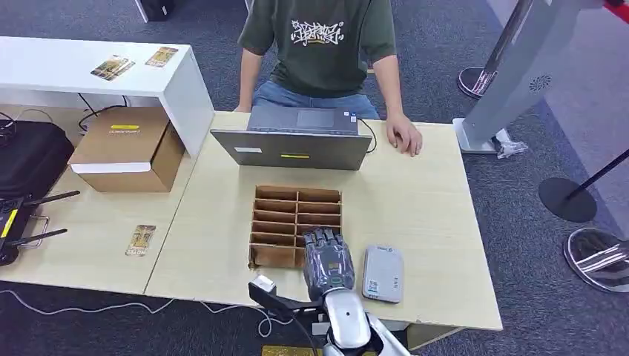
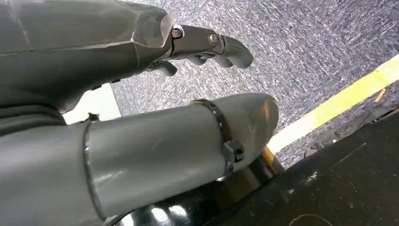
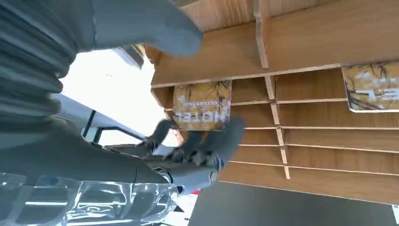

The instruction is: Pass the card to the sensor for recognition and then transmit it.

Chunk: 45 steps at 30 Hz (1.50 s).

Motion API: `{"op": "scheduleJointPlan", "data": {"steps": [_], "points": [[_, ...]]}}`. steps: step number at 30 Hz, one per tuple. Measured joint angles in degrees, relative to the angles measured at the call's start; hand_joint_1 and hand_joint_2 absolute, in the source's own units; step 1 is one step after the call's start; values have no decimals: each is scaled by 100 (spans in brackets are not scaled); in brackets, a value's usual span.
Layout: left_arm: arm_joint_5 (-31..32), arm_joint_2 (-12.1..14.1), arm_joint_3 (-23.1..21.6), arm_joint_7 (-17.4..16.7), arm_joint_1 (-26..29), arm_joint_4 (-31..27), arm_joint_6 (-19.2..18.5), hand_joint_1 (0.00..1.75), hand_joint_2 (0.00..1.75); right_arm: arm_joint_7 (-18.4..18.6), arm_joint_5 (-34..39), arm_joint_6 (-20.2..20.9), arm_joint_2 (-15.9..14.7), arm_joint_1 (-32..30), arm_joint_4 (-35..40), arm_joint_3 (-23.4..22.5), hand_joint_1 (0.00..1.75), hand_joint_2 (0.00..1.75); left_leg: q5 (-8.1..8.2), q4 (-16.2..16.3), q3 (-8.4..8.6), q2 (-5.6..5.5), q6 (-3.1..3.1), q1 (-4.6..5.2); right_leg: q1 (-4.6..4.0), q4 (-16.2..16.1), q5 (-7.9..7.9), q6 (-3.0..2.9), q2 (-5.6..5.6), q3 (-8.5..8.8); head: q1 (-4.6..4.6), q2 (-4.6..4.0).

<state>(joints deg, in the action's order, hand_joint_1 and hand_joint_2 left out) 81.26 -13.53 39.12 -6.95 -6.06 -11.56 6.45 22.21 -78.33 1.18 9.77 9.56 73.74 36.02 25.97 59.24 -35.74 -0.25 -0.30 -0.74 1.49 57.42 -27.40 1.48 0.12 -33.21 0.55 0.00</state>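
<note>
Left hand: the grey many-fingered left hand [image 2: 155,99] is hanging over speckled grey carpet, its fingers curling loosely apart with nothing in them.
Loose card: a small tan printed card [image 1: 140,240] is lying flat on the pale wooden table [image 1: 415,200], well left of the rack.
Rack: a brown cardboard divider rack with two columns of slots [image 1: 297,215] is sitting mid-table, just in front of a grey laptop [image 1: 293,141].
Right hand: the grey right hand [image 1: 327,257] is reaching into the rack's near right slots; in the right wrist view its dark fingers [image 3: 221,141] are touching a tan printed hotel card [image 3: 202,104] standing in a slot, though I cannot tell whether they are gripping it.
Second slotted card: another tan card [image 3: 371,87] is sitting in a neighbouring compartment.
Sensor: a flat light grey rectangular card reader [image 1: 383,273] is lying just right of the right hand.
Person: someone in a dark green T-shirt [image 1: 319,44] is sitting behind the laptop, one hand resting on the table.
</note>
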Motion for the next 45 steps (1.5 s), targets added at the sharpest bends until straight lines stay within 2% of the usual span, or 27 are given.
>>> {"op": "scheduleJointPlan", "data": {"steps": [3, 6, 9, 10, 11, 14, 15, 17, 22, 23, 33, 37, 41, 45], "points": [[0, 0, 0, 0, 2, 0, 5, 0, 0, 0, 0, 0, 0, -15, 33, -9, 154, 175, 0, 0, 0, 0, 0, 0, 0, 0, 0, 0, 0, 0, 0, 0], [0, 0, 0, 2, 5, 0, 7, 0, 0, 0, -4, 0, 0, -17, 39, -13, 145, 175, 0, 0, 0, 0, 0, 0, 0, 0, 0, 0, 0, 0, 0, 0], [0, 0, 0, 9, 9, 0, 7, 0, 0, 0, -4, 0, 0, -32, 42, -15, 150, 175, 0, 0, 0, 0, 0, 0, 0, 0, 0, 0, 0, 0, 0, 0], [0, 0, 0, 9, 11, 0, 7, 0, 0, 0, -4, 0, -2, -35, 44, -15, 147, 175, 0, 0, 0, 0, 0, 0, 0, 0, 0, 0, 0, 0, 0, 0], [0, 0, 0, 9, 13, 0, 7, 0, 0, 0, -4, 2, -2, -36, 48, -15, 152, 175, 0, 0, 0, 0, 0, 0, 0, 0, 0, 0, 0, 0, 2, 0], [0, 0, 0, 26, 16, 0, 7, 0, 0, 0, 2, 2, -4, -41, 70, -15, 143, 175, 0, 0, 0, 0, 0, 0, 0, 0, 0, 0, 0, 0, 0, 0], [-2, 0, 0, 31, 17, 0, 5, 0, 0, 0, 18, 4, -7, -43, 70, -17, 145, 175, 0, 0, 0, 0, 0, 0, 0, 0, 0, 0, 0, 0, 0, 0], [0, 2, 0, 33, 17, 0, 2, 0, 0, -2, 20, 9, -20, -60, 83, -17, 131, 175, 0, 0, 0, 0, 0, 0, 0, 0, 0, 0, 0, 0, 0, 0], [0, 2, 0, 48, 18, 0, -17, 0, 0, -2, 87, 41, -39, -132, 203, -24, 143, 175, 0, 0, 0, 0, 0, 0, 0, 0, 0, 0, 0, -1, 0, 0], [0, 2, 0, 55, 18, 0, -28, 0, 0, -9, 92, 48, -44, -148, 232, -26, 138, 175, 0, 0, 0, 0, 0, 0, 0, 0, 0, 0, 0, -1, 0, 0], [4, -26, -2, -70, -18, 0, -48, 0, 0, -15, 103, 46, -55, -215, 404, -79, 143, 175, 0, 0, 1, 0, 0, 0, 0, 0, 0, 0, 2, 0, 0, 0], [9, -20, -9, 44, -15, 0, -65, 0, 0, -79, 103, 42, -57, -226, 444, -94, 150, 175, 0, 0, 1, 0, 0, 0, 0, 0, 0, 0, 2, -1, 0, 0], [15, 0, -11, 96, -15, 0, -83, 0, 0, -98, 118, 42, -66, -232, 498, -101, 173, 175, 0, 0, 0, 0, 0, 0, 0, 0, 0, 0, 2, -1, 2, 0], [20, 2, -20, 103, -15, 0, -83, 0, 0, -146, 105, -107, -90, -238, 538, -105, 175, 175, 0, 0, 0, 0, 0, 0, 0, 0, 0, 0, 2, -1, 0, 0]]}}
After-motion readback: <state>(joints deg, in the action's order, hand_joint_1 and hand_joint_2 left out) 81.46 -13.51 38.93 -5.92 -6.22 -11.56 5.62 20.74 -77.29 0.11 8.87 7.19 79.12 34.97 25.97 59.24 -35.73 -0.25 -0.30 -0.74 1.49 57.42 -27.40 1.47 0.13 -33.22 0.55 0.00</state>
